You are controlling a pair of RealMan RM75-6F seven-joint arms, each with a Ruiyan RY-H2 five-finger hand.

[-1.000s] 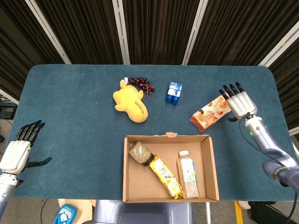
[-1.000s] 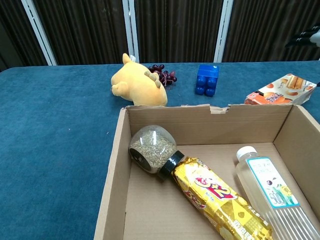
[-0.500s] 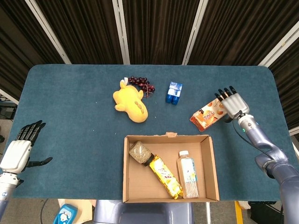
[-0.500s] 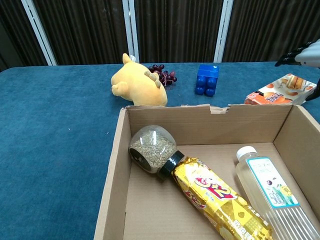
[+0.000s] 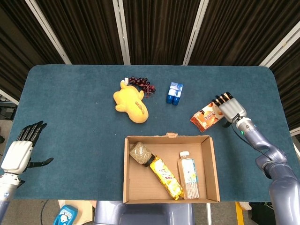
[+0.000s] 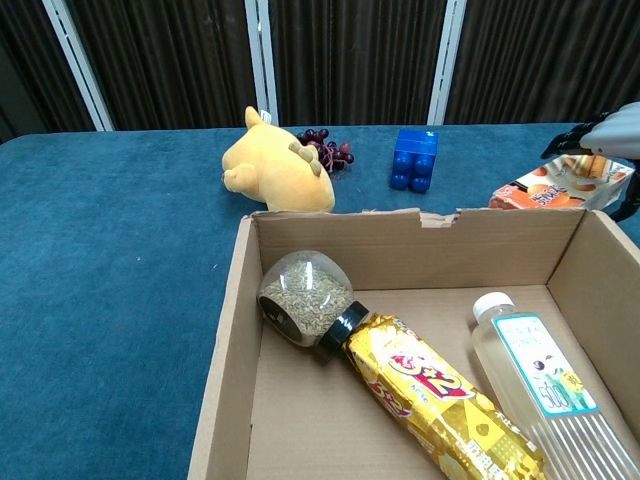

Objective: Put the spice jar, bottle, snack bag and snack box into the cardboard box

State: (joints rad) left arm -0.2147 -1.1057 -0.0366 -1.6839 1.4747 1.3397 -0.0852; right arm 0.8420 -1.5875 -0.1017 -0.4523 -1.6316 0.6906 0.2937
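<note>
The cardboard box point(image 5: 214, 159) point(image 6: 228, 340) lies open at the table's near edge. Inside it lie the spice jar point(image 5: 140, 153) point(image 6: 305, 296), the yellow snack bag point(image 5: 166, 177) point(image 6: 440, 397) and the clear bottle point(image 5: 188, 175) point(image 6: 540, 375). The orange snack box point(image 5: 207, 116) point(image 6: 555, 184) lies flat on the cloth, behind the box's right corner. My right hand point(image 5: 229, 107) point(image 6: 607, 137) is over its right end, fingers spread along it; whether it touches, I cannot tell. My left hand point(image 5: 21, 147) hangs open at the table's near left edge, holding nothing.
A yellow plush toy point(image 5: 131, 101) point(image 6: 279, 172), a bunch of dark grapes point(image 5: 141, 83) point(image 6: 326, 144) and a blue block point(image 5: 175, 93) point(image 6: 415, 158) lie behind the box. Dark curtains stand beyond the far edge.
My right hand has moved down and left onto the right end of the snack box. The left hand and all objects have stayed put.
</note>
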